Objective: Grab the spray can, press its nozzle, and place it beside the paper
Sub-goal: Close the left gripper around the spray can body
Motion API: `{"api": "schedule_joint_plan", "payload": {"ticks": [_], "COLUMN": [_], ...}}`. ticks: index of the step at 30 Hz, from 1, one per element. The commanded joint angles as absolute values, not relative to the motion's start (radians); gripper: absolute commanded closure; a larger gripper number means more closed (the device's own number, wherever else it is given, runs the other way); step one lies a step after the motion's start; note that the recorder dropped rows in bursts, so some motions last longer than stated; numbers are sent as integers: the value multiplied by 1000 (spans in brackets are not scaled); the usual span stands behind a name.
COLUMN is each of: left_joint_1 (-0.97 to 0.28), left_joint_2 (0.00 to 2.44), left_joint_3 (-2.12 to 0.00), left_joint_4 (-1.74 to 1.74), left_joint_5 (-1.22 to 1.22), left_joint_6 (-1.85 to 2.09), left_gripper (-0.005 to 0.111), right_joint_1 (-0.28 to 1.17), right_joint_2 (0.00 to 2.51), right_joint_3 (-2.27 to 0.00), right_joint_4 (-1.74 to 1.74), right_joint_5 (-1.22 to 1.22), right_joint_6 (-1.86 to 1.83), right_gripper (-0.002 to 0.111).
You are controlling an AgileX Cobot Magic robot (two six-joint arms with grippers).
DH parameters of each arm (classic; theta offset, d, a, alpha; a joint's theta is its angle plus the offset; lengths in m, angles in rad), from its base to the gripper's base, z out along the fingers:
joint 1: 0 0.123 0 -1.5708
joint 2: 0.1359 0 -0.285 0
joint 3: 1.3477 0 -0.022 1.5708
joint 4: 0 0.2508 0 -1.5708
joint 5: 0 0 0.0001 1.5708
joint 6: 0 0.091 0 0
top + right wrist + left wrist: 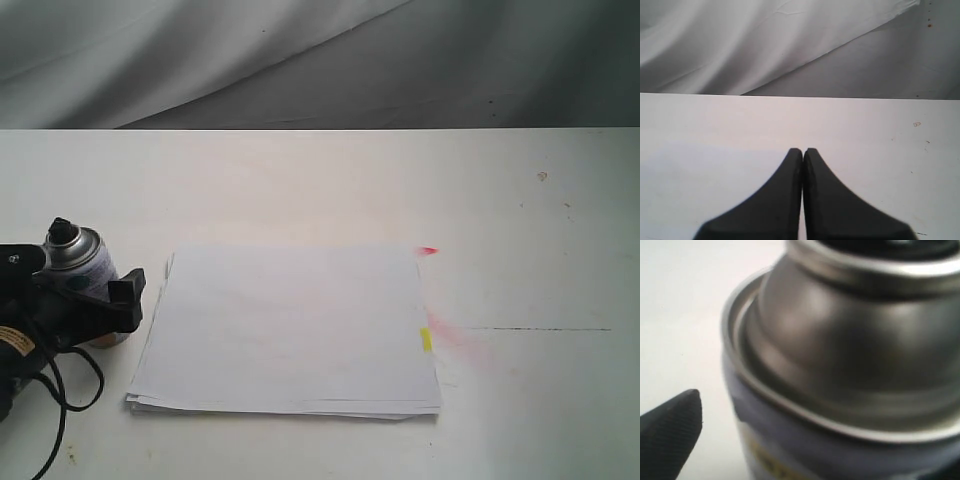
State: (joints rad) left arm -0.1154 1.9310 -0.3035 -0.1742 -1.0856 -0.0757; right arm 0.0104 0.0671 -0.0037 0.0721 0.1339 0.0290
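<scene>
No writing could be read on the spray can [85, 262], its label blurred in the left wrist view and partly hidden by the left gripper [90, 305], whose jaws stood spread around the upright can, one finger [670, 435] clear of its side. The paper [290, 330] lay just beyond that gripper's fingertip; the right gripper [802, 150] was clenched, tips touching.

white table [300, 180], a few small specks, carries a stack of white paper [290, 330] near centre, yellow mark [426, 340] on its 3 o'clock edge. spray can [85, 265] stands upright just off the stack's 9 o'clock side. red smear [458, 342] and thin dark line [540, 329] lie out at 3 o'clock.
</scene>
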Motion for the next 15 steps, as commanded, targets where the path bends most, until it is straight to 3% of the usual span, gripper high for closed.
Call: {"api": "schedule_joint_plan", "payload": {"ticks": [1, 10, 13, 15], "left_joint_1": [-120, -120, -120, -120], "left_joint_2": [1933, 1933, 1933, 1933], "left_joint_3": [-309, -309, -309, -309], "left_joint_4": [-183, -214, -237, -237], "left_joint_5": [-1100, -1094, -1094, -1094], "left_joint_6": [-71, -75, -75, -75], "left_gripper": [6, 11, 28, 48], "right_joint_1": [9, 9, 9, 9], "right_joint_2": [62, 62, 62, 62], "right_joint_3": [0, 0, 0, 0], "right_joint_4": [73, 73, 73, 73], "right_joint_5": [136, 136, 136, 136], "right_joint_6": [32, 32, 32, 32], "right_gripper": [108, 108, 108, 108]}}
